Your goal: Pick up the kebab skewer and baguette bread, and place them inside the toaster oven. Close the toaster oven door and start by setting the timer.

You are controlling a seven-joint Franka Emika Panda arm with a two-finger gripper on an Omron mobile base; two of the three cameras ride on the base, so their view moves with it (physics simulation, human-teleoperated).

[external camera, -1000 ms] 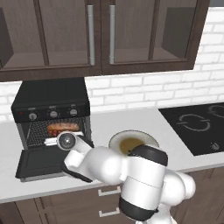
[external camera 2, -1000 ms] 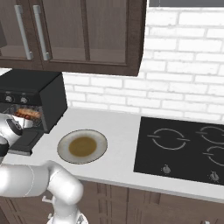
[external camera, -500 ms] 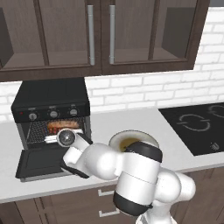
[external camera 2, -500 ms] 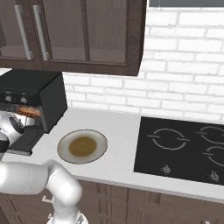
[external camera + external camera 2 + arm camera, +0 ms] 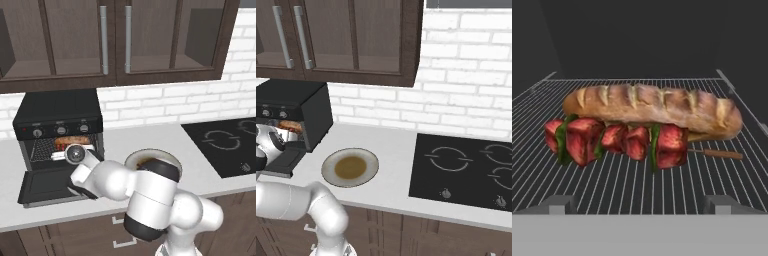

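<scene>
Hand view: kebab skewer (image 5: 619, 142) touching baguette bread (image 5: 654, 110) on toaster oven (image 5: 57, 120) rack, hand (image 5: 639, 207) spread.

Matt black toaster oven (image 5: 57, 112), thin metal wire rack (image 5: 637, 187), crusty baguette bread (image 5: 654, 107), smooth pale counter (image 5: 145, 140).

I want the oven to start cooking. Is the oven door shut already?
No, the toaster oven door hangs open and flat in front of the toaster oven.

The toaster oven door (image 5: 47, 186) lies dropped open, leaving bare wire rack (image 5: 637, 192) before the kebab skewer (image 5: 619, 141).
</scene>
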